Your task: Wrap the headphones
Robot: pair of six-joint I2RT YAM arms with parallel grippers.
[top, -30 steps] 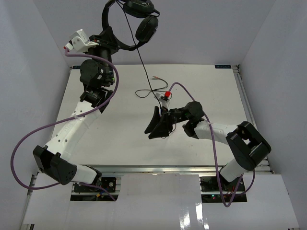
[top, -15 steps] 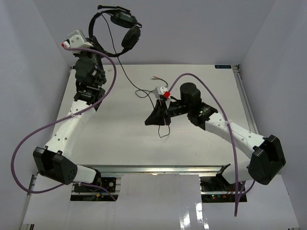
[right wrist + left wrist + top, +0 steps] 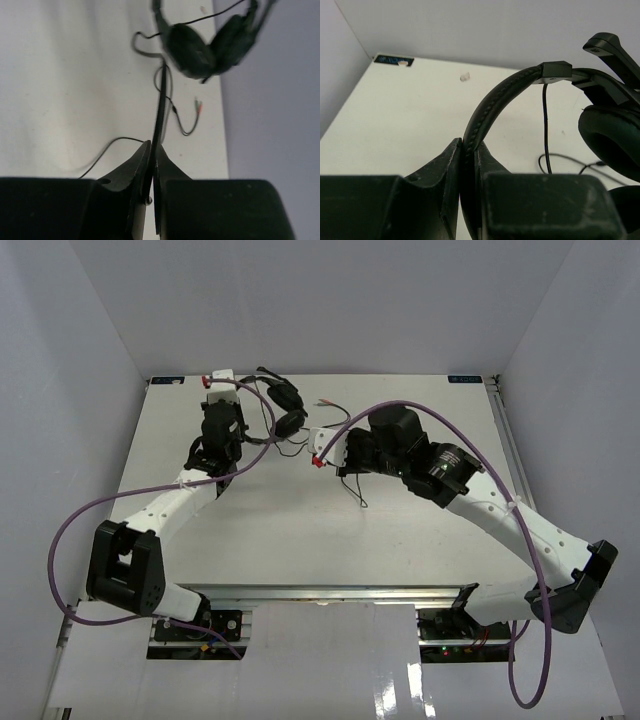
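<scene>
The black headphones (image 3: 289, 410) sit low over the back of the white table (image 3: 270, 530). My left gripper (image 3: 238, 437) is shut on their padded headband (image 3: 490, 107), which runs up from between the jaws; an earcup (image 3: 615, 137) and the boom mic (image 3: 610, 47) show to the right. My right gripper (image 3: 321, 454) is just right of the headset, shut on its thin black cable (image 3: 159, 112). From the jaws the cable runs on to the earcups (image 3: 192, 50). The pink-tipped plugs (image 3: 199, 106) lie on the table, and a slack loop (image 3: 352, 486) trails below.
Thick purple robot cables (image 3: 95, 510) arc off both arms. The enclosure's walls (image 3: 60, 390) close in the table on the left, back and right. The plugs (image 3: 322, 400) lie near the back edge.
My left arm has brought the headphones down from high in the air to the back of the table. The right gripper has shut on the cable and moved towards the back of the table.
</scene>
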